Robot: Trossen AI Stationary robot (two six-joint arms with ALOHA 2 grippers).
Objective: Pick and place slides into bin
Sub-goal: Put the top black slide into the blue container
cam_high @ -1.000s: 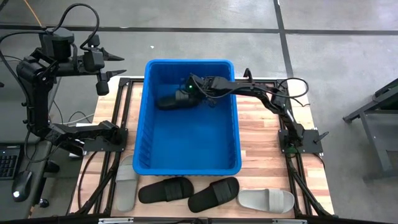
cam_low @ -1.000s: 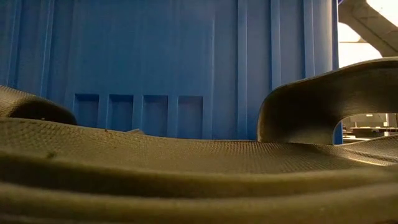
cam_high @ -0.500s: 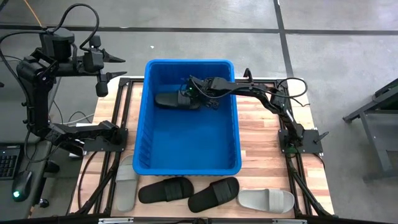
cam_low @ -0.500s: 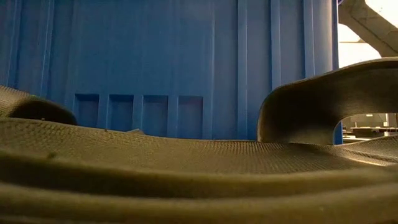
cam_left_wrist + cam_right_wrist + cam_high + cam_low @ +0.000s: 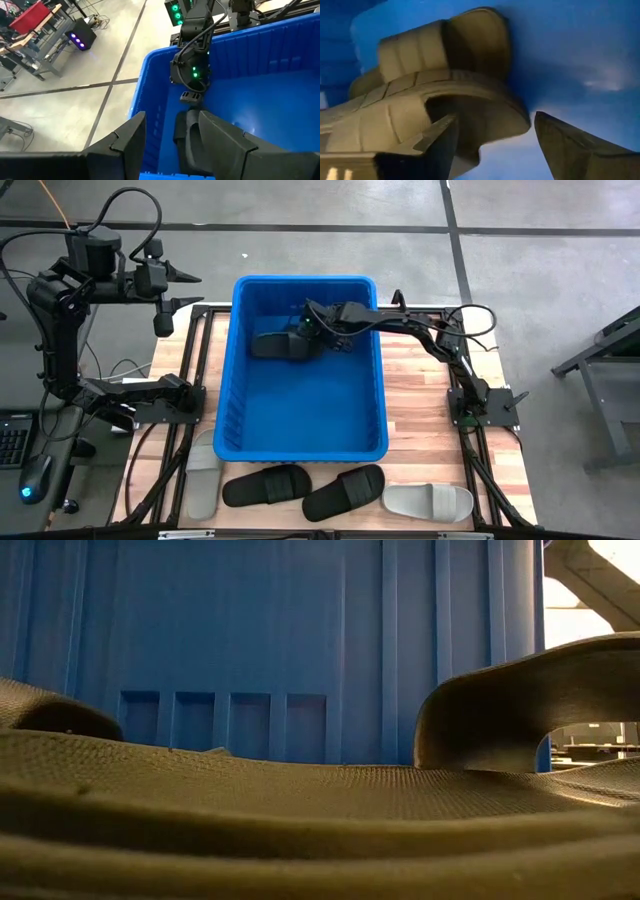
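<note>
A black slide [image 5: 278,345] lies inside the blue bin [image 5: 232,410], on its floor near the far wall. My right gripper [image 5: 316,332] reaches down into the bin at the slide's right end and stands open; in the right wrist view the slide's end [image 5: 480,120] sits just ahead of the spread fingers. My left gripper [image 5: 190,288] hangs high, beyond the table's far left corner, open and holding nothing, and it looks down on the bin [image 5: 150,65]. My right gripper is open at the slide's right end [image 5: 470,112]. One finger [image 5: 437,142] shows in front of the sole's edge, and I cannot tell whether it touches. The other finger [image 5: 570,145] stands clear over the blue floor.
Several slides lie in a row on the table in front of the bin: a light grey one [image 5: 203,475], two black ones [image 5: 265,485] [image 5: 343,492], and a light grey one [image 5: 428,502]. A black slide [image 5: 300,810] fills the low view, with the bin wall [image 5: 250,640] behind it.
My right gripper has rolled at the wrist and opened, letting go of the black slide. The slide has sunk from its tilted hold and now lies flat on the bin's floor, a little toward the bin's left wall.
</note>
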